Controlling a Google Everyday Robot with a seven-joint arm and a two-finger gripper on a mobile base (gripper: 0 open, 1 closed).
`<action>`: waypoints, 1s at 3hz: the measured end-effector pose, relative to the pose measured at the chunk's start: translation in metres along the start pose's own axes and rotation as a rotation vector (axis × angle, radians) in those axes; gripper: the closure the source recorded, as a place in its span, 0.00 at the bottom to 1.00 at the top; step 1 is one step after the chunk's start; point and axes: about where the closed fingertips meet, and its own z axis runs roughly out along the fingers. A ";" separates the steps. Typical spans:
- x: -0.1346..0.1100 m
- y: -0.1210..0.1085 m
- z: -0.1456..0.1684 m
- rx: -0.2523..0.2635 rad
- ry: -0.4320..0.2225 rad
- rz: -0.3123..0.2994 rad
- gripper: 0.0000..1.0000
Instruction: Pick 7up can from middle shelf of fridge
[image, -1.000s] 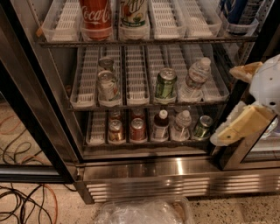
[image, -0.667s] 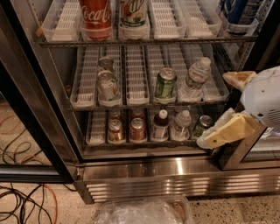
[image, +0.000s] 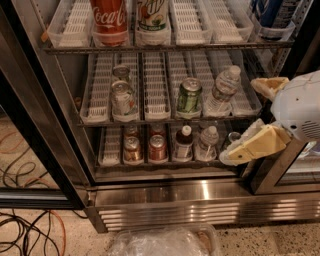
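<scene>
The fridge (image: 200, 197) stands open in front of me. Its middle shelf (image: 155, 92) is a wire rack with white slotted lane trays. The 7up can (image: 122, 98), silvery-white with faint red and green marks, stands upright in the second lane from the left, with another silvery can (image: 121, 74) right behind it. My gripper (image: 241, 121) is at the right edge of the fridge opening, far right of the 7up can. It is open and empty, one cream finger (image: 267, 85) above and one (image: 252, 146) below.
A mostly green can (image: 189, 95) and a clear water bottle (image: 223, 90) stand on the same shelf near the gripper. Coca-Cola bottle (image: 108, 20) above. Cans and bottles (image: 158, 147) on the lower shelf. Cables (image: 25, 235) lie on the floor left, a plastic bag (image: 165, 242) below.
My gripper has moved left, towards the fridge opening, staying open. The cans and bottles have not moved.
</scene>
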 end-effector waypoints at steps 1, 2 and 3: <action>0.000 -0.003 -0.002 -0.004 -0.028 0.031 0.00; 0.003 -0.004 0.003 -0.007 -0.109 0.086 0.00; -0.008 0.003 0.013 0.017 -0.223 0.133 0.00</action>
